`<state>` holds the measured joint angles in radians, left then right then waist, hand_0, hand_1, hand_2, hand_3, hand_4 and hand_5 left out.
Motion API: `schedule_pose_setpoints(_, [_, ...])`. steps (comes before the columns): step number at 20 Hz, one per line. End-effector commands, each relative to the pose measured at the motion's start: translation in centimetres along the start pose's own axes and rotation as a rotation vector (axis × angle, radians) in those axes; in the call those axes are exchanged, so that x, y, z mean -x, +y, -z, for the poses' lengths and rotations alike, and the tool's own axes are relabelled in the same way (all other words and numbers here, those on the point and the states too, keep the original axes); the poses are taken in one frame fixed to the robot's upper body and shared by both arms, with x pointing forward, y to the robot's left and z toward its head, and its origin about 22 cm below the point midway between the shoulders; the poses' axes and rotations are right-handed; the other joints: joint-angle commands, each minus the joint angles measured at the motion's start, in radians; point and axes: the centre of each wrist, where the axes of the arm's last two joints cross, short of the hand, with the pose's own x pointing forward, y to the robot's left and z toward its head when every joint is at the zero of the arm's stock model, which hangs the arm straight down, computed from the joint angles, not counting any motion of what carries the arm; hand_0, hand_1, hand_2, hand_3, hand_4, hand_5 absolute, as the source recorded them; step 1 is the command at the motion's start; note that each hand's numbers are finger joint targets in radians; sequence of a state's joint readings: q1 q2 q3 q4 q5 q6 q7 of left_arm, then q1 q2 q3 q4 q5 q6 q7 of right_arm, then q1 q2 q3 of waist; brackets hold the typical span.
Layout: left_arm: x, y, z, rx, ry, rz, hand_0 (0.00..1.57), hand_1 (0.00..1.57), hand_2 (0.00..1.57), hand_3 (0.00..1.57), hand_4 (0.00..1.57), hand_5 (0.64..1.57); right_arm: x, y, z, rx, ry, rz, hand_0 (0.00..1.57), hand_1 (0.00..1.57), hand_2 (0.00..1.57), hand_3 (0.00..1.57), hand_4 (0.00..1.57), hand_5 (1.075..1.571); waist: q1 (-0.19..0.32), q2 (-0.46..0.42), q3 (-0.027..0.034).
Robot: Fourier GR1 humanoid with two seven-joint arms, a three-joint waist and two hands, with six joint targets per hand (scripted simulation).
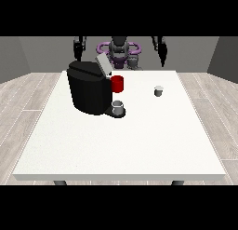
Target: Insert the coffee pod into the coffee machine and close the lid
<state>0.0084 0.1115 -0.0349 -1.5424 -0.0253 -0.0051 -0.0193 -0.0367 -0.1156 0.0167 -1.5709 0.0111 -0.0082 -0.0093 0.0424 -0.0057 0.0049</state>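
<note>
pod [159,91] on table [139,145] | machine [89,87] lid [103,65] up | hands [79,47] [161,48] raised, grip unclear

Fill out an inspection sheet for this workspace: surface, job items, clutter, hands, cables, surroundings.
Surface: white table, mostly bare toward the camera.
Job's things: black coffee machine at the view's left, lid tilted open above its red pod holder; small coffee pod alone at the view's right.
Clutter: grey cup on the machine's tray.
Hands: hand at the view's left and hand at the view's right raised behind the table, touching nothing.
Cables: nothing seen.
Surroundings: wood-plank floor, grey walls.
</note>
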Motion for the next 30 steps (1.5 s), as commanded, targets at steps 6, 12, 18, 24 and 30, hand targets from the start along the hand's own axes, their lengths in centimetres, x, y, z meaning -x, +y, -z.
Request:
schedule_pose_setpoints(6, [-1.0, 5.9, -0.4, 0.207, -0.134, 0.291, 0.0, 0.0, 0.0, 0.0, 0.0, 1.571, 1.6, 0.0, -0.5, 0.05, 0.066, 0.053, 0.0, 0.0, 0.0, 0.0, 0.0, 1.571, -0.018, 0.01, -0.005])
schedule_pose_setpoints(12, [-4.7, 11.8, 3.3, 0.155, -0.054, 0.493, 0.0, 0.0, 0.0, 0.0, 0.0, 1.571, 0.0, 1.7, 0.3, 0.137, -0.035, -0.118, 0.0, 0.0, 0.0, 0.0, 0.0, 1.571, -0.13, 0.094, -0.0053])
schedule_pose_setpoints(18, [-3.1, 13.1, 5.1, 0.166, 0.031, 0.611, 0.0, 0.0, 0.0, 0.0, 0.0, 1.571, -3.3, 4.4, 1.5, 0.071, -0.108, -0.104, 0.0, 0.0, 0.0, 0.0, 0.0, 1.571, -0.2, 0.162, -0.0058])
schedule_pose_setpoints(24, [-4.8, 15.2, 7.8, 0.153, 0.027, 0.686, 0.0, 0.0, 0.0, 0.0, 0.0, 1.571, -4.4, 6.4, 2.8, 0.067, -0.165, -0.034, 0.0, 0.0, 0.0, 0.0, 0.0, 1.571, -0.209, 0.261, -0.0055])
schedule_pose_setpoints(30, [-1.9, 13.1, 8.5, 0.189, 0.061, 0.769, 0.0, 0.0, 0.0, 0.0, 0.0, 1.571, -4.2, 4.4, 4.2, 0.112, -0.081, -0.081, 0.0, 0.0, 0.0, 0.0, 0.0, 1.571, -0.178, 0.249, -0.0053])
